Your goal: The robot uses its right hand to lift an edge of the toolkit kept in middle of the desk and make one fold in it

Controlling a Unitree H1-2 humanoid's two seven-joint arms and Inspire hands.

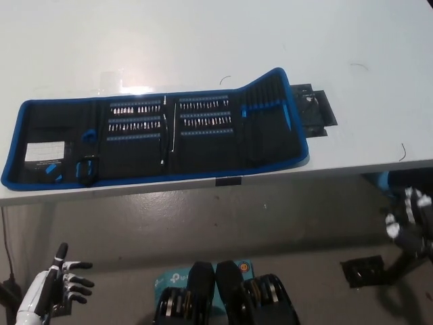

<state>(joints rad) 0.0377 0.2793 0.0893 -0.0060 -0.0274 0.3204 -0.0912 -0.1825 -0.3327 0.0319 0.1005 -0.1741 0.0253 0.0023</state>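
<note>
The toolkit [155, 135] lies unfolded along the middle of the white desk [203, 40]. It is a long black roll with a blue border, holding rows of screwdriver bits and a few blue tools. Its right end [270, 88] rises slightly at the far corner, and a black flap [314, 112] sticks out beyond it. My black right hand [409, 220] hangs below the desk's front edge at the far right, away from the toolkit. My white left hand [64, 281] rests low at the lower left, fingers apart, holding nothing.
A black tape mark [229, 181] sits on the desk's front edge. On the floor lie a black bracket [358, 271] at the right and a teal box [166, 279] near the bottom middle. A cable [7, 237] hangs at the left.
</note>
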